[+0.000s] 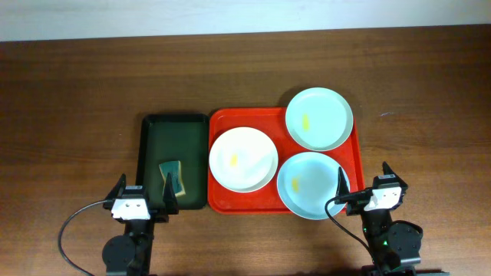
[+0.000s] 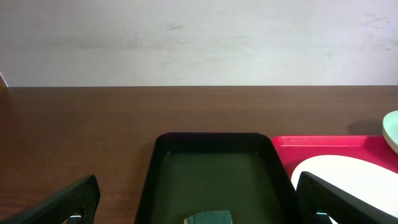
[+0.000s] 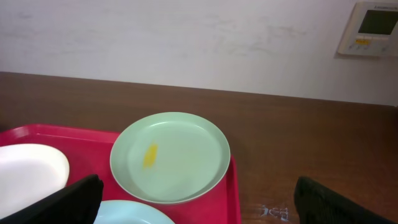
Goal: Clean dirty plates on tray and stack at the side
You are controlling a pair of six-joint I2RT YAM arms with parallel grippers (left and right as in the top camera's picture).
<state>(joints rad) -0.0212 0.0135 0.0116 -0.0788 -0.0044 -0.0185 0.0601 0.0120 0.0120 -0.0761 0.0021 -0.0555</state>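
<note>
Three plates lie on the red tray point(image 1: 230, 201). The white plate point(image 1: 243, 159) is at the tray's left, with a yellow smear. One pale blue-green plate point(image 1: 319, 118) is at the back right, also in the right wrist view point(image 3: 170, 155). The other pale blue-green plate point(image 1: 312, 185) is at the front right. Both have a yellow smear. My left gripper point(image 1: 143, 195) is open and empty near the front of the table, in front of the dark green tray. My right gripper point(image 1: 362, 182) is open and empty beside the tray's front right corner.
A dark green tray point(image 1: 173, 134) lies left of the red tray and holds a green and yellow sponge point(image 1: 174, 176), seen also in the left wrist view point(image 2: 209, 218). A white wall and a wall controller point(image 3: 370, 28) stand behind the brown table.
</note>
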